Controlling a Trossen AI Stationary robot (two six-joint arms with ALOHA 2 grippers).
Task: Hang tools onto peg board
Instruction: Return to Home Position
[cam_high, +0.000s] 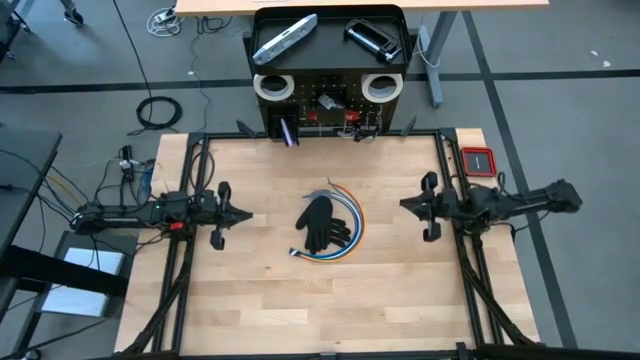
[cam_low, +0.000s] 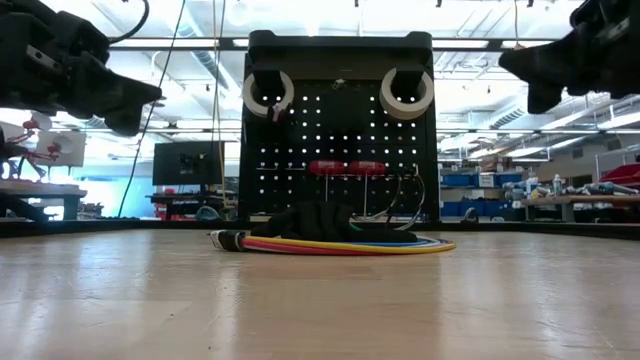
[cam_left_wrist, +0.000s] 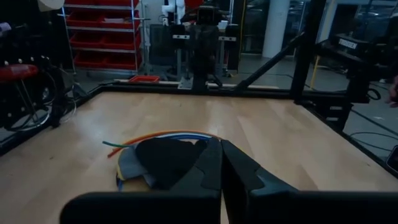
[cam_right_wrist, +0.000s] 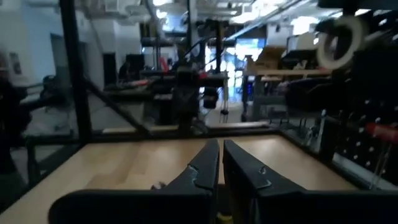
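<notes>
The black peg board (cam_high: 330, 100) stands upright at the table's far edge. Two white tape rolls (cam_high: 272, 87) (cam_high: 381, 87) hang on its face, with red-handled tools (cam_low: 345, 167) and a purple-handled tool (cam_high: 289, 130) lower down. Its tray top holds a silver-grey flat bar (cam_high: 285, 40) and a black clamp (cam_high: 372, 40). At the table's middle a black glove (cam_high: 322, 222) lies on a coil of coloured cables (cam_high: 350, 232). My left gripper (cam_high: 245, 214) is shut and level to the left of the glove. My right gripper (cam_high: 405, 204) is shut and level to its right. Neither touches anything.
A black frame (cam_high: 440, 150) runs along the table's sides and far edge. A small red-rimmed device (cam_high: 478, 160) lies past the far right corner. Bare wood (cam_high: 320, 310) spreads toward the near edge. Workshop benches and shelves show beyond the table.
</notes>
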